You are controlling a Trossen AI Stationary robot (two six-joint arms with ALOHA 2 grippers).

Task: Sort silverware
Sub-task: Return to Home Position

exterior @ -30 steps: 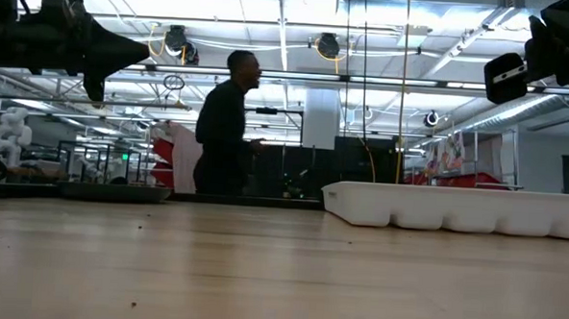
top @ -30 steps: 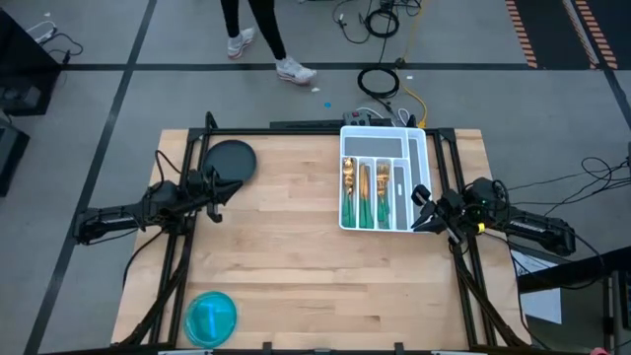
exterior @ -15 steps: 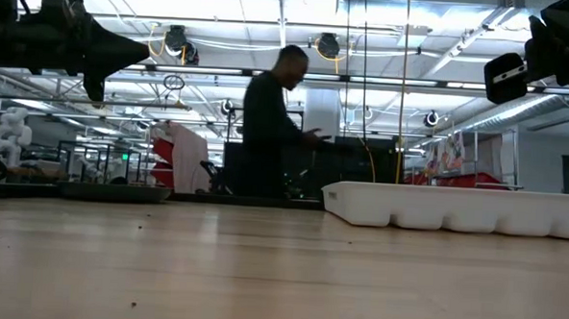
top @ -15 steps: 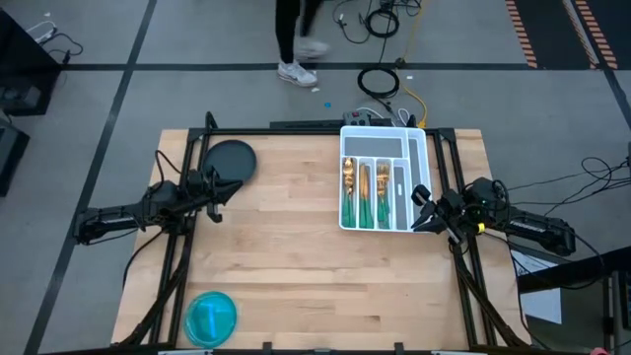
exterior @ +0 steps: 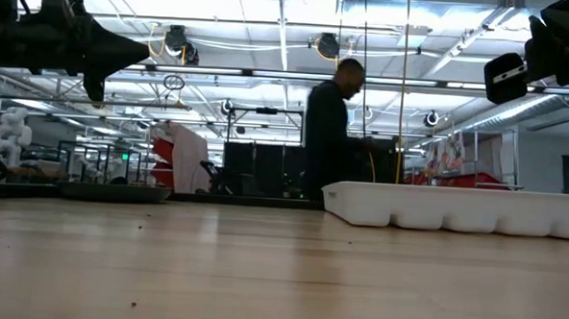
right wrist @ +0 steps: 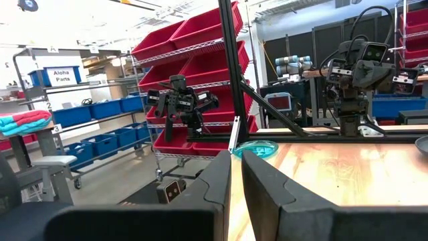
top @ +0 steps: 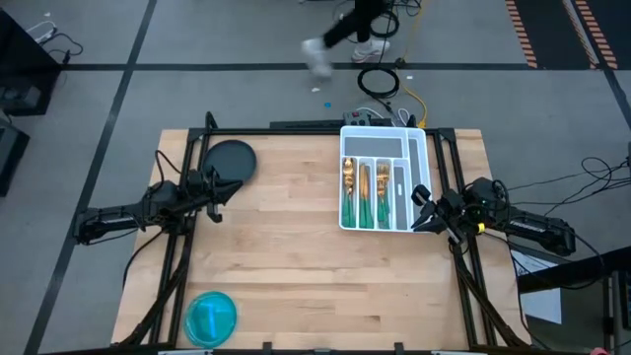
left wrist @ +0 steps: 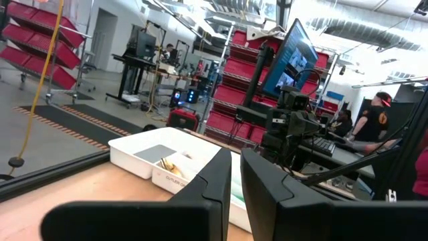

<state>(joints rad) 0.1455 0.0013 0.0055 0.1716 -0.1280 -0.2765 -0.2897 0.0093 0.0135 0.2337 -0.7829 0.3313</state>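
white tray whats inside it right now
Three long slots of the white tray hold the silverware, gold heads and green handles. The cross compartment and fourth slot look bare. Pieces lying underneath others are covered.

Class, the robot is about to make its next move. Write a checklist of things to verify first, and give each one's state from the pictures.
1. Silverware all in tray, none loose on table: ok.
2. Left gripper shut and empty, at the table's left edge: ok.
3. Right gripper shut and empty, beside the tray: ok.
4. Plate bare: ok.
5. Each tray slot holds one kind only: cannot tell.
6. Person beyond the table, away from the arms: ok.
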